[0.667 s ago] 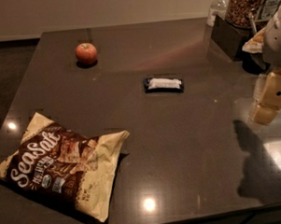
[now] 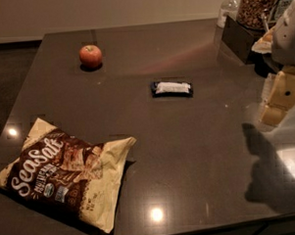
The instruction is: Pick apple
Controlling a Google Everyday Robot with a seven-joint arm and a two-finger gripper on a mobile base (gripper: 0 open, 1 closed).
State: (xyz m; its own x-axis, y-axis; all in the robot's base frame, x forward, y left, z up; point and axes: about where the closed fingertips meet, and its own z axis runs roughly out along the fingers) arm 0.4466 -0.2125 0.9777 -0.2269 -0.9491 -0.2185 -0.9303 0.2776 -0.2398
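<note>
The apple (image 2: 91, 56) is small, round and red-orange, and sits upright at the far left of the dark table (image 2: 188, 152). My gripper (image 2: 280, 98) hangs at the right edge of the view above the table, cream-coloured, far to the right of the apple and well apart from it. It holds nothing that I can see. Its shadow falls on the table below it.
A large Sea Salt chip bag (image 2: 64, 174) lies at the near left. A small wrapped bar (image 2: 171, 88) lies mid-table. A dark box (image 2: 244, 34), a snack jar (image 2: 255, 4) and a bottle (image 2: 228, 8) stand at the far right corner.
</note>
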